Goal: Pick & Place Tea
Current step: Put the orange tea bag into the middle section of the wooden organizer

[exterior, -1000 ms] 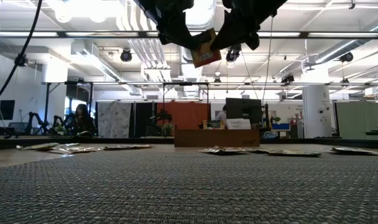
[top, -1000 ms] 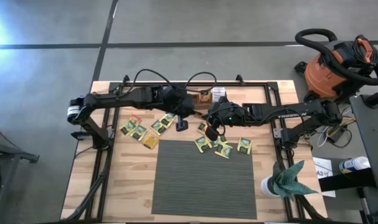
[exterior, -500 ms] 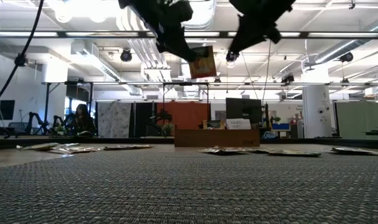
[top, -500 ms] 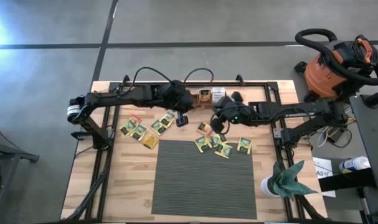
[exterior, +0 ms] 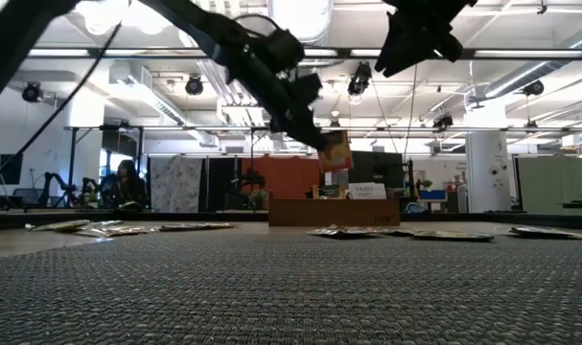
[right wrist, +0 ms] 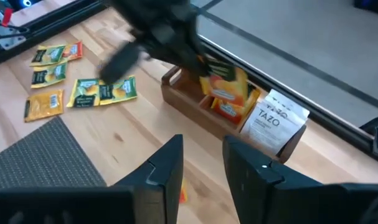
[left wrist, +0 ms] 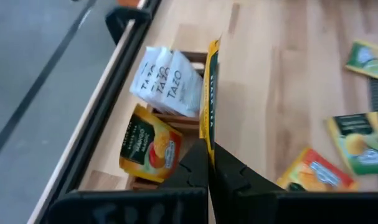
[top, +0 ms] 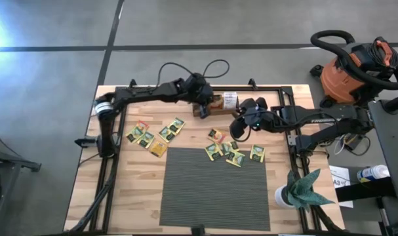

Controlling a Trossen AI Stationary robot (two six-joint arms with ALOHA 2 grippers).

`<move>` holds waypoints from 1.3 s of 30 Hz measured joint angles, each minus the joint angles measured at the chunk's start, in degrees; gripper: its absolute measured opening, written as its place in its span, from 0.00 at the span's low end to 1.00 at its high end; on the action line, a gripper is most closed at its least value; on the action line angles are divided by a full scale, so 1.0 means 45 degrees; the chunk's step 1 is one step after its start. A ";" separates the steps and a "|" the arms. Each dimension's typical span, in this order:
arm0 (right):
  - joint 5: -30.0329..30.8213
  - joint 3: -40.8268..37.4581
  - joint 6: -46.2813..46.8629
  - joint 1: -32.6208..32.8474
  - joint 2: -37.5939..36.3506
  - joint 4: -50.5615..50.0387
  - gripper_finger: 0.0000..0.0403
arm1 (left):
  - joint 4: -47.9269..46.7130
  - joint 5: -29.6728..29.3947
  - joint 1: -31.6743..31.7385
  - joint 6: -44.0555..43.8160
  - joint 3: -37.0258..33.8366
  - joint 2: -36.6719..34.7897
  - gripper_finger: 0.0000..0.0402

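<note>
Overhead, table-level and both wrist cameras share the wooden tray (top: pixel 215 103).

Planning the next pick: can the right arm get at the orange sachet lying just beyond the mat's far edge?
Probably yes. The right gripper hangs open and empty close by the orange sachet, which lies flat and uncovered. The left gripper is away at the wooden tray.

The left gripper (top: pixel 203 109) took the orange tea bag (exterior: pixel 335 151) away to just above the wooden tray (top: pixel 215 103) (far edge); the right gripper (top: pixel 238 129) let go, pulling back.
</note>
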 joint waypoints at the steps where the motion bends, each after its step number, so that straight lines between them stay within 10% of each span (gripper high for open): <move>1: -0.0006 -0.0007 0.0108 0.0050 0.0000 0.0006 0.28 | -0.0134 0.0051 0.0090 0.0033 0.0271 0.0306 0.00; 14: -0.0011 -0.0321 0.0683 0.0323 0.0010 -0.0205 0.24 | -0.3191 0.0792 0.0783 0.0753 0.3613 0.3106 0.00; 39: -0.0008 -0.0447 0.0934 0.0328 0.0010 -0.0219 0.26 | -0.2689 0.0418 0.0959 0.0871 0.3264 0.3507 0.00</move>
